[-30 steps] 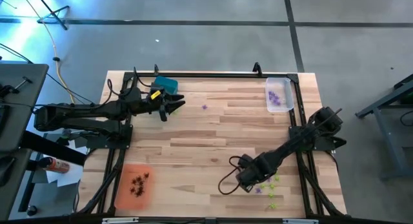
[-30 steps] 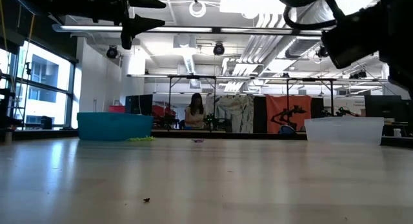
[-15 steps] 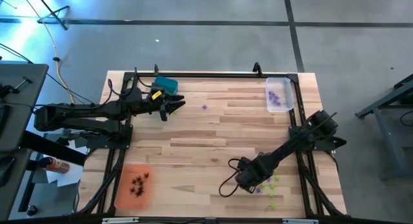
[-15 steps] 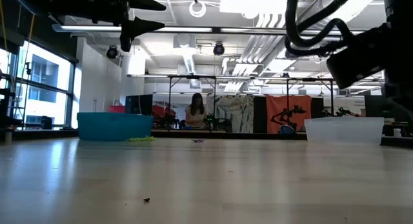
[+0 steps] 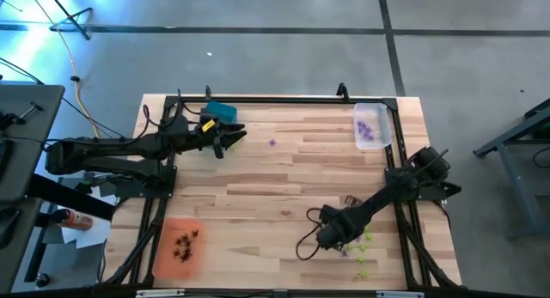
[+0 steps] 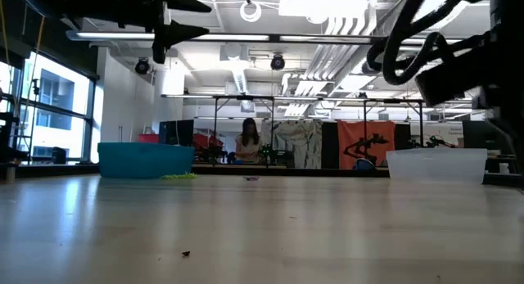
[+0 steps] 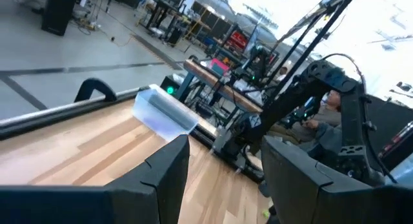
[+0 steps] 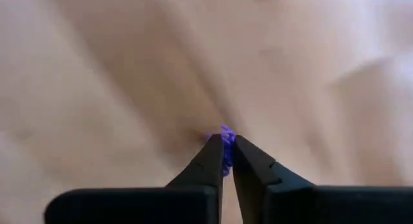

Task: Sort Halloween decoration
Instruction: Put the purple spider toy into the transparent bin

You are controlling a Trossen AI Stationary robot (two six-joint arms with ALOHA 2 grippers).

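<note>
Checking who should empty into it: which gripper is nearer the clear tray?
Right, narrowly. The right gripper is low at the table's near edge, shut on a purple trinket; the clear tray sits in the far right corner. The left gripper hangs beside the teal tray.

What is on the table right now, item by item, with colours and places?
Teal tray: one, teal, far left edge.
Clear tray: one, clear, far right corner, purple trinkets inside.
Orange tray: one, orange, near left corner, dark trinkets inside.
Loose purple trinkets: a few, purple, far middle and near right of table.
Loose green trinkets: several, lime green, near right.
Wooden table: one, light wood.
Left end effector: open, raised beside teal tray.
Right end effector: shut on a purple trinket, near right.
</note>
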